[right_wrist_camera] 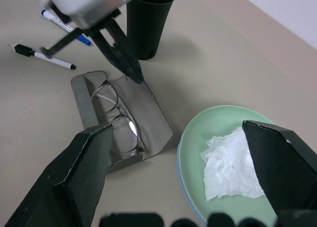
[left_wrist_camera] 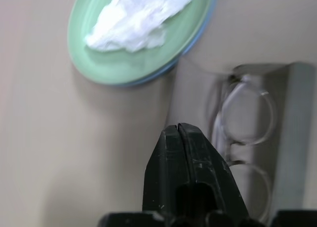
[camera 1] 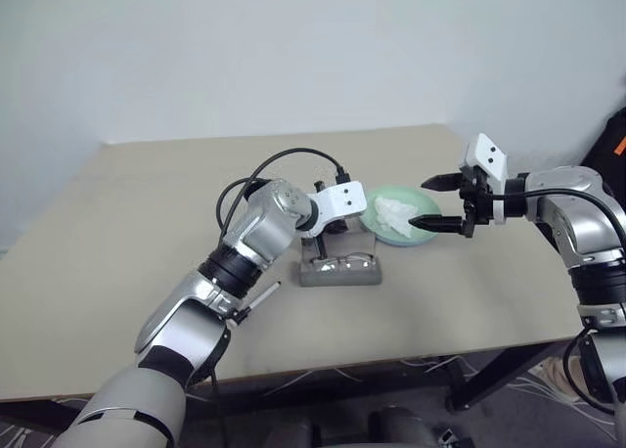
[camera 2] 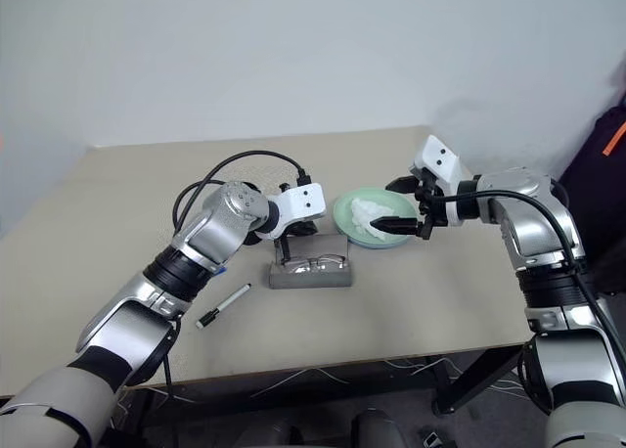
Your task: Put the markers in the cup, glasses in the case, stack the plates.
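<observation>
Pressed together with nothing between: the two black fingers of the left gripper (right_wrist_camera: pixel 130 68), tips hanging just over the raised flap of the open gray oblong box-shaped case (right_wrist_camera: pixel 151 115). Spread wide and empty: the right gripper (camera 1: pixel 431 203), poised over the 3 o'clock rim of the plates.

Lay folded inside the open case, lenses up: the thin clear-framed glasses (right_wrist_camera: pixel 116 120). Sat near the table's middle, that case, with its flap toward 12 o'clock.

Stood at about 1 o'clock from the case, just beside it: the round pale green plate (camera 2: pixel 344 213), stacked on the light blue plate (left_wrist_camera: pixel 195 38), of which a thin edge peeked out beneath. Rested on the green plate: a crumpled white tissue (camera 1: pixel 394 211).

Stood upright past the case at roughly 11 o'clock, partly hidden by the left arm in the head views: the black tapered plastic tumbler (right_wrist_camera: pixel 147 20). Lay flat on the beige tabletop (camera 2: pixel 411 301) at 8 o'clock from the case, well apart from the cup: the slim white marker with a black cap (camera 2: pixel 223 305). Lay on the table beyond the left gripper in the right wrist view, close to the black-capped one: the white marker with a blue cap (right_wrist_camera: pixel 60 23). Neither marker in the cup.
</observation>
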Controlling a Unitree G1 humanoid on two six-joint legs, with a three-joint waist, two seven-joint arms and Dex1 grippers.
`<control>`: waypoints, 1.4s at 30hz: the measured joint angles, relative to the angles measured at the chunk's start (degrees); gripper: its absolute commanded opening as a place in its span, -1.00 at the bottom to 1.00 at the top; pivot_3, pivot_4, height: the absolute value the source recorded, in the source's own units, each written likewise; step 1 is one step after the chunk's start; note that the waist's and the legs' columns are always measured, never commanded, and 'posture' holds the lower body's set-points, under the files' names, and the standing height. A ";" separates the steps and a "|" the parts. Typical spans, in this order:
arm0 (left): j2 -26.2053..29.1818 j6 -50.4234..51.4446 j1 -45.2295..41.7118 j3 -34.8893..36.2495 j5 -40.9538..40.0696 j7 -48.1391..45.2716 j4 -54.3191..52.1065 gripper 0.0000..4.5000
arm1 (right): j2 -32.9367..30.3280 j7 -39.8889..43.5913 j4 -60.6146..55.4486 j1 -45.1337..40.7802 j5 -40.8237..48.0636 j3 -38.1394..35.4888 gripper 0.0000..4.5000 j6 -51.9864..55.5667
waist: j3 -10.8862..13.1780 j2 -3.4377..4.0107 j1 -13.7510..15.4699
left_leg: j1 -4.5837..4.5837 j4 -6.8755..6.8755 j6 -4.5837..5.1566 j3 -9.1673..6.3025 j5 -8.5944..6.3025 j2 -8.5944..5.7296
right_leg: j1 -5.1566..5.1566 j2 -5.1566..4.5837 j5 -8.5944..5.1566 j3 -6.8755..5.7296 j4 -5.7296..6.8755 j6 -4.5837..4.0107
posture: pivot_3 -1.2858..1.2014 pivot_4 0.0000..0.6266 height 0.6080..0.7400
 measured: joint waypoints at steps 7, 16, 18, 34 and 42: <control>-5.06 -4.91 -0.72 0.94 1.02 8.42 13.44 -1.00 | -0.04 -0.01 -0.13 0.00 0.03 0.00 1.00 0.09 | 0.00 0.00 0.01 | -0.04 -0.03 0.00 -0.01 0.00 -0.04 | -0.01 -0.01 0.08 0.01 -0.01 0.13 | 0.03 -1.00 0.87; -7.08 -11.23 -1.17 1.97 2.65 12.64 21.56 -1.00 | -0.05 -0.02 -0.46 0.00 0.07 0.00 1.00 0.47 | 0.00 0.00 0.00 | -0.01 -0.06 -0.01 -0.02 -0.01 -0.04 | 0.00 -0.01 0.08 0.01 0.00 0.13 | 0.03 -1.00 0.87; -6.21 -11.11 -0.46 1.34 2.91 9.86 19.71 -1.00 | -0.04 -0.04 -0.64 0.01 0.07 0.00 1.00 0.56 | 0.00 0.00 -0.02 | -0.03 -0.06 -0.01 0.00 -0.01 -0.04 | -0.02 -0.01 0.08 0.01 0.00 0.12 | 0.03 -1.00 0.87; -0.82 -4.71 3.31 0.03 3.65 -0.38 0.84 -1.00 | 0.31 -0.13 -0.80 0.00 0.06 0.03 1.00 0.54 | 0.00 0.00 0.00 | -0.03 -0.02 -0.01 -0.02 -0.01 -0.03 | -0.02 -0.01 0.07 0.02 0.01 0.11 | 0.03 -1.00 0.87; -4.02 -6.61 -2.35 3.12 3.63 6.64 10.20 -1.00 | 0.45 -0.17 -0.71 0.00 0.04 0.09 1.00 0.55 | -0.01 0.01 0.02 | 0.02 -0.04 -0.01 -0.03 0.00 -0.04 | 0.02 -0.01 0.08 0.02 -0.01 0.12 | 0.03 -1.00 0.87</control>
